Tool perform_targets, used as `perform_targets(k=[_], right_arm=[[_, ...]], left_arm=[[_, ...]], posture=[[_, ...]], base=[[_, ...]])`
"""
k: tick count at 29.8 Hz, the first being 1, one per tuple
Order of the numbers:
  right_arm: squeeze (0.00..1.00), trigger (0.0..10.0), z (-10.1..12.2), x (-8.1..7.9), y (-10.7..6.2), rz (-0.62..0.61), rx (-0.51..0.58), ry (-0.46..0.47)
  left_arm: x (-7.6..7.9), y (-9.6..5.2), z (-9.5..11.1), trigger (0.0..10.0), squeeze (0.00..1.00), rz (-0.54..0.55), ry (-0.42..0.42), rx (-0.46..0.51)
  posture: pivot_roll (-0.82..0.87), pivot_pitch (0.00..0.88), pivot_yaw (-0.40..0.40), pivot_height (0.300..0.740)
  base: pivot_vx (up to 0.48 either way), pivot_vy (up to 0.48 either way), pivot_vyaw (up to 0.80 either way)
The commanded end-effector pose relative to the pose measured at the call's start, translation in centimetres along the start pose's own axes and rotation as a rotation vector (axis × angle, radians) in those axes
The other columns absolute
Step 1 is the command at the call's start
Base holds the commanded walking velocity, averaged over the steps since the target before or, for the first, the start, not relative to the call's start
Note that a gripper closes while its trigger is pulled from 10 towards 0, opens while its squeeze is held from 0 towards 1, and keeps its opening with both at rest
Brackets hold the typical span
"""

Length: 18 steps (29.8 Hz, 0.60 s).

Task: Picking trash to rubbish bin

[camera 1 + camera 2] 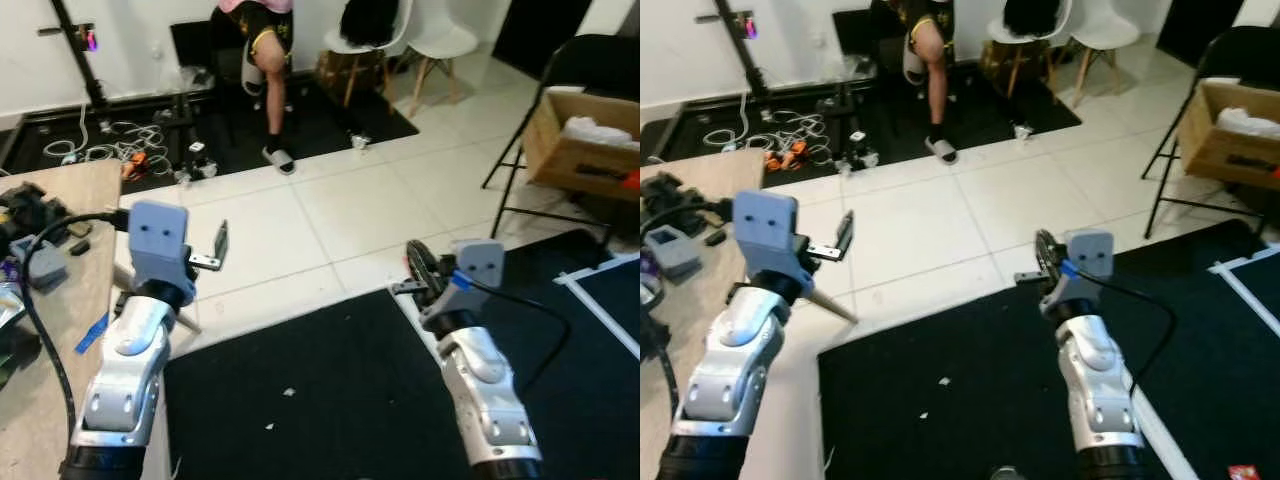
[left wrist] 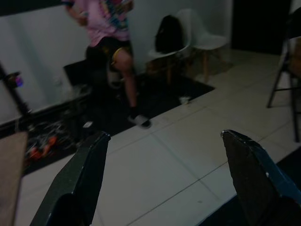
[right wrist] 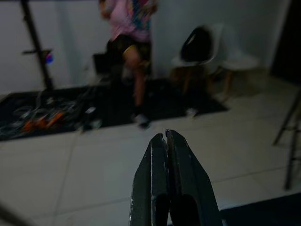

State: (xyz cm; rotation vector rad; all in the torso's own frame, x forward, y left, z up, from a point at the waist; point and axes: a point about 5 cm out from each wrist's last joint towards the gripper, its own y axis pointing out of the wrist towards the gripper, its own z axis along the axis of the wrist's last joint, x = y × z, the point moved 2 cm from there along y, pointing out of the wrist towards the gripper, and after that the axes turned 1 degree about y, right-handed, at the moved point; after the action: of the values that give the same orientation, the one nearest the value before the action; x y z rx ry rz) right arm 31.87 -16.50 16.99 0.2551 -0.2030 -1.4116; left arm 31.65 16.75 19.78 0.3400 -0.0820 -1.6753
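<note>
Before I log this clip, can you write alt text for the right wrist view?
The right pincer is shut on nothing, held above white floor tiles. Beyond it a person sits above a dark mat near white chairs by a wall.

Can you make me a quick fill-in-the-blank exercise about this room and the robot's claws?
1. The left claw is ____.
2. The right claw is ____.
3. The cardboard box rests on a black folding ____.
4. Small white scraps lie on the ____ mat.

Missing words: open; shut; chair; black
</note>
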Motion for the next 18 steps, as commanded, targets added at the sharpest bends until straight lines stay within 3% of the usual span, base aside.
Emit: perform_targets(k=[1,11,18], right_arm=[[0.00,10.0,-0.41,-0.30,-0.33,0.006,-0.014,0.013],[0.00,10.0,-0.65,-0.69,-0.42,-0.004,-0.013,0.015],[0.00,10.0,-0.84,-0.99,-0.61,-0.019,-0.012,0.025]], left_arm=[[0.17,-0.24,-0.78,10.0,0.00,-0.004,0.008,-0.030],[0.37,0.14,-0.96,10.0,0.00,-0.039,0.033,-0.030],[-0.40,0.32,-1.29,10.0,0.00,-0.005,0.006,-0.036]], posture=[[0.02,0.119,0.071,0.740],[0.04,0.123,0.111,0.740],[0.02,0.117,0.111,0.740]], base=[[0.000,0.000,-0.52],[0.000,0.000,-0.53],[0.000,0.000,-0.52]])
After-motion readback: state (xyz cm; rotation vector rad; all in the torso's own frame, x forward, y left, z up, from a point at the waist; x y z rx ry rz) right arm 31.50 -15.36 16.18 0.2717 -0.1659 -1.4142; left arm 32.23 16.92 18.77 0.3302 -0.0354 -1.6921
